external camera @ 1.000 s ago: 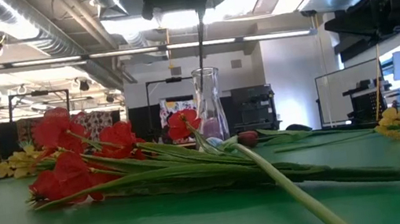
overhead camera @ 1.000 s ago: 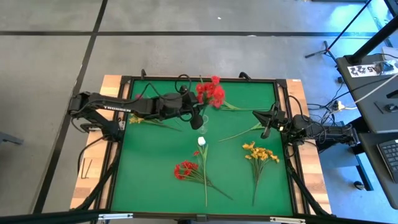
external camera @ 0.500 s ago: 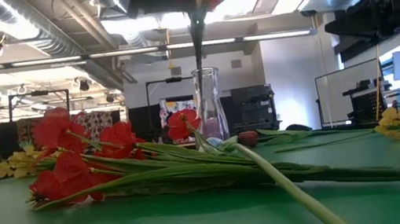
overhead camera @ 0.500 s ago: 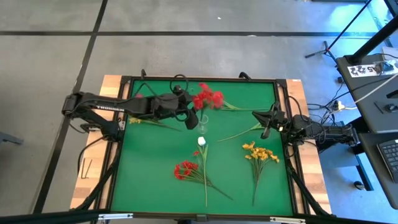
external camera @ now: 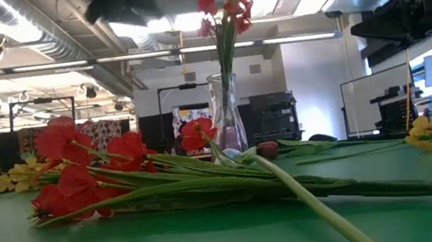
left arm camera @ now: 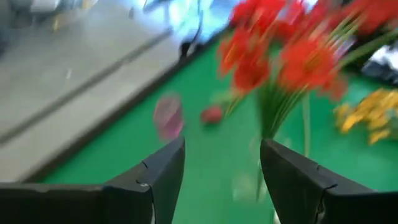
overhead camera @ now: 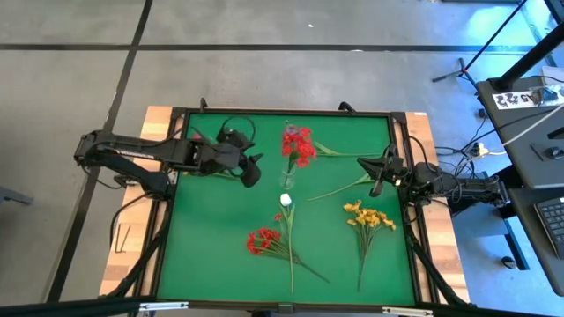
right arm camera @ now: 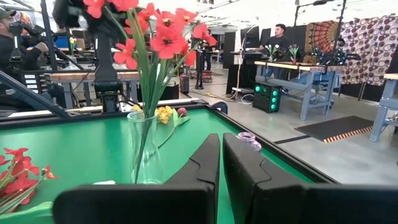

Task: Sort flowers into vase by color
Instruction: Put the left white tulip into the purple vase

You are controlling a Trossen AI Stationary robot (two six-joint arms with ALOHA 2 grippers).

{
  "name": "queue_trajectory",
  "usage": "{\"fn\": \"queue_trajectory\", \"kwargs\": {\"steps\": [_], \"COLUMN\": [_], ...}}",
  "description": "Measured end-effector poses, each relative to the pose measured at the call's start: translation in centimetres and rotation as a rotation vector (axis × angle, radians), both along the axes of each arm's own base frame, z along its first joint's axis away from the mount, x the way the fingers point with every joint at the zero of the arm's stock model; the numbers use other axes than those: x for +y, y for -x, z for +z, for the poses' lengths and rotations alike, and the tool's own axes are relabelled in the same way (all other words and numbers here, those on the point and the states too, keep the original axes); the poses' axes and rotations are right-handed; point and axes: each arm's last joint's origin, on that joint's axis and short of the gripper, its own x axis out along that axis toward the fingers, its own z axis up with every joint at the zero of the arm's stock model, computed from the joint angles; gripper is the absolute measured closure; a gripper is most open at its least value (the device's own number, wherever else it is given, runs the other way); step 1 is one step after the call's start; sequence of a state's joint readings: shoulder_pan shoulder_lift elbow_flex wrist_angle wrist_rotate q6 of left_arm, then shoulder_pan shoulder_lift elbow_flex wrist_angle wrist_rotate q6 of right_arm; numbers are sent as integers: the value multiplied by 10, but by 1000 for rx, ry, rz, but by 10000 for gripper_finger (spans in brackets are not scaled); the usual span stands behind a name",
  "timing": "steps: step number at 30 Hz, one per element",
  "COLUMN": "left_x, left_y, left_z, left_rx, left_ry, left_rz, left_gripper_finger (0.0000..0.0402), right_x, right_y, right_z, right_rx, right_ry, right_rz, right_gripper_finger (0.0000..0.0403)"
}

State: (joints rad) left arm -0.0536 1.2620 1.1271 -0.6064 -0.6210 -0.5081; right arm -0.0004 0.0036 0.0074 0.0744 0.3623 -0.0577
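Green table (overhead camera: 211, 255) fills the frame centre in the high view. Left gripper (overhead camera: 251, 170) sits upper left of centre, fingers spread, holding nothing, just left of the glass vase (overhead camera: 287, 180). Right gripper (overhead camera: 379, 180) parked at right edge, fingers closed, empty. Red flower bunch (overhead camera: 297, 145) stands in the vase. On the mat: second red bunch (overhead camera: 263, 240) lower centre, yellow bunch (overhead camera: 368, 216) lower right, white tulip (overhead camera: 285, 201) just below the vase.
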Motion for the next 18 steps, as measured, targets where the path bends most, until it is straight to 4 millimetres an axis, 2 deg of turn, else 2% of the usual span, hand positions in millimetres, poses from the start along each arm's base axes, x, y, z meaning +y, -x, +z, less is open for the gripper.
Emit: {"fn": "queue_trajectory", "kwargs": {"steps": [5,8,10,14,18], "left_x": [3,0,-2,-6,-9], "left_y": [17,26,31,35,48], "left_z": [-24,-42,-57,-92,-125], "left_rx": [78,116,136,53,86], "left_ry": [173,219,243,330,394], "left_rz": [261,341,384,483,535], "left_gripper_finger": [198,198,198,198,198], "right_x": [0,0,0,0,0], "right_y": [0,0,0,0,0], "right_z": [0,0,0,0,0], "right_rx": [1,2,2,2,2], "right_ry": [0,0,0,0,0], "right_rz": [0,0,0,0,0], "right_gripper_finger": [380,380,380,380,380]}}
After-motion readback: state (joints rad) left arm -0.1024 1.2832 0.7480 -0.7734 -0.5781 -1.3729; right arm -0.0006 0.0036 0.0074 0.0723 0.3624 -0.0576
